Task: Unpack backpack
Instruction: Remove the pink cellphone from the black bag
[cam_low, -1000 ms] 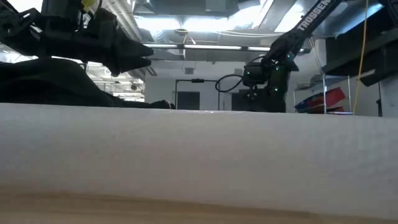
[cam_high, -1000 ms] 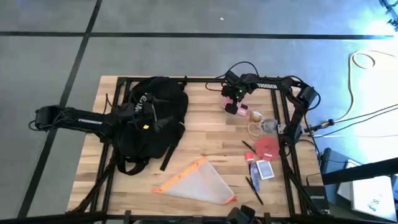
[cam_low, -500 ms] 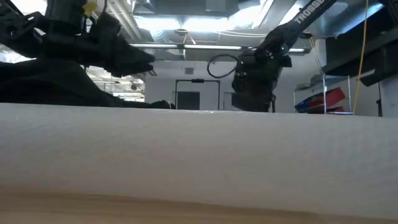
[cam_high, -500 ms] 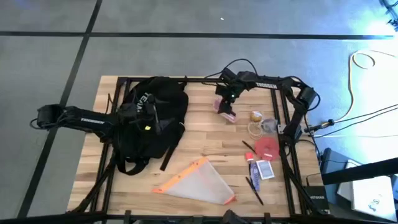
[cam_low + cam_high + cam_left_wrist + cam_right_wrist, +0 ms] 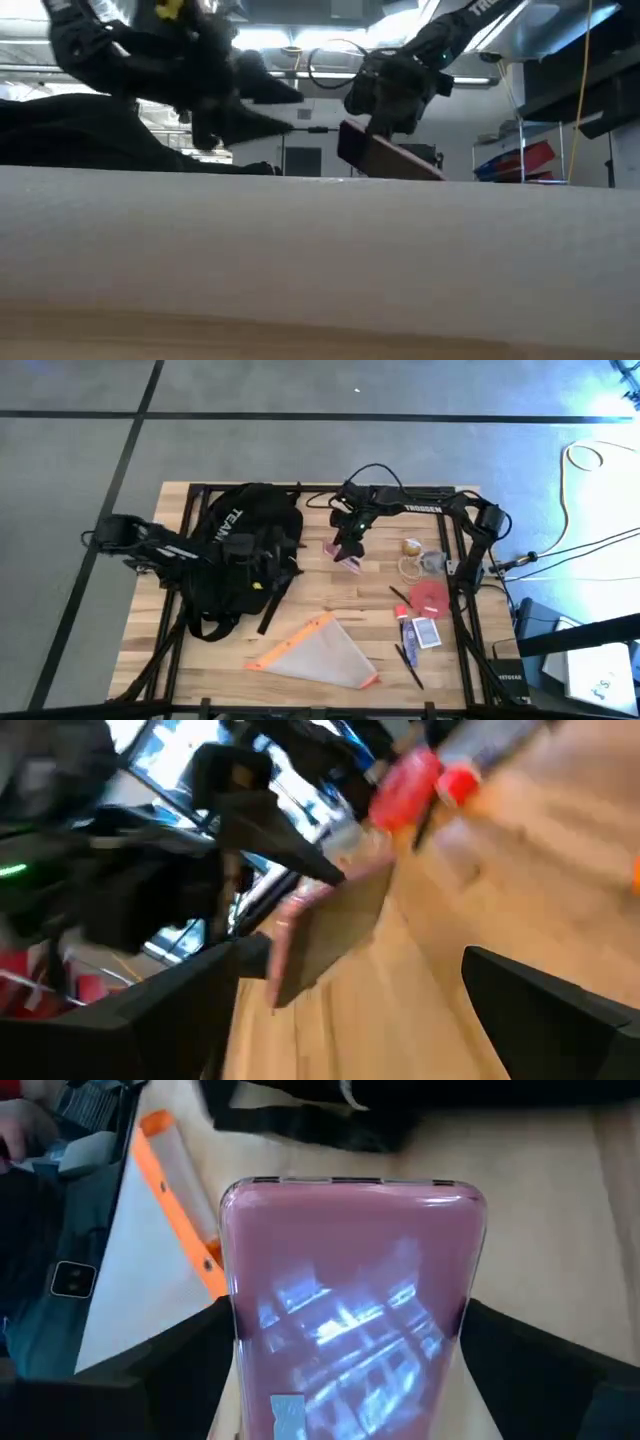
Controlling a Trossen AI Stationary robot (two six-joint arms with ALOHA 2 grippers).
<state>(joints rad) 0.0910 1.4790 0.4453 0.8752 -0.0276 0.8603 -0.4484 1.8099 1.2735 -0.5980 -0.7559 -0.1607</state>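
Right pincer (image 5: 262, 870) grips a tilted pink phone (image 5: 330, 930); red items (image 5: 405, 788) lie beyond.

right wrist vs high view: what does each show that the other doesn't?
Right wrist only: the pink phone's glossy face with reflections, seen close between the right gripper's fingers. High only: the left gripper over the backpack with its white lettering, and small items by the table's right edge. Both: the phone, a black backpack edge, the orange-trimmed pouch.
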